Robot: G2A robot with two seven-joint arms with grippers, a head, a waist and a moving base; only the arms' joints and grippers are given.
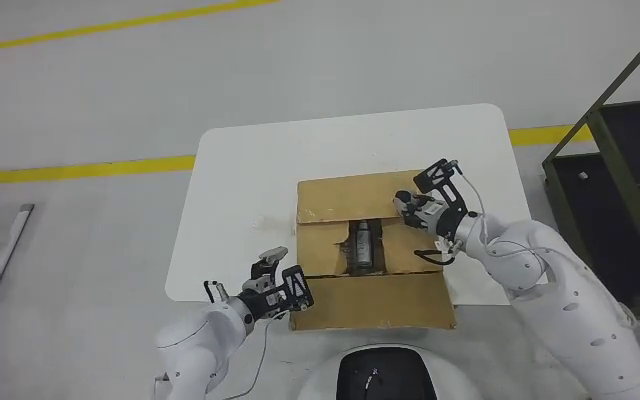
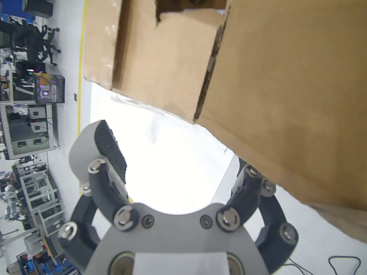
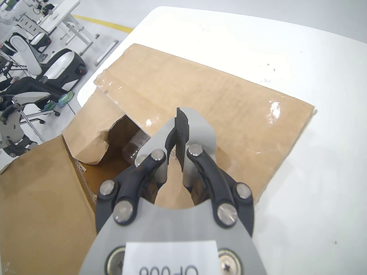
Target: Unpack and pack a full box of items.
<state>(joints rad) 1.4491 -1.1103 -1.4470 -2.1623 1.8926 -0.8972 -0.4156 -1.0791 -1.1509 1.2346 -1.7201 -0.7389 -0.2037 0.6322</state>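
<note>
one finger of the left end effector [image 2: 172, 144] is hidden behind a box flap. the fingers are spread wide and hold nothing, by the near-left corner of the box [image 1: 370, 195]. the box sits at the counter's [image 1: 250, 190] near edge, a bottle [image 1: 365, 245] half-hidden inside. the right end effector [image 3: 179, 133] is over the box's right side, fingers pressed together. whether it pinches cardboard, can't tell.

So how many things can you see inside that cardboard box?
1: a bottle lying in the gap between the flaps of the box. The flaps cover the rest of the inside, so more may be hidden.
</note>
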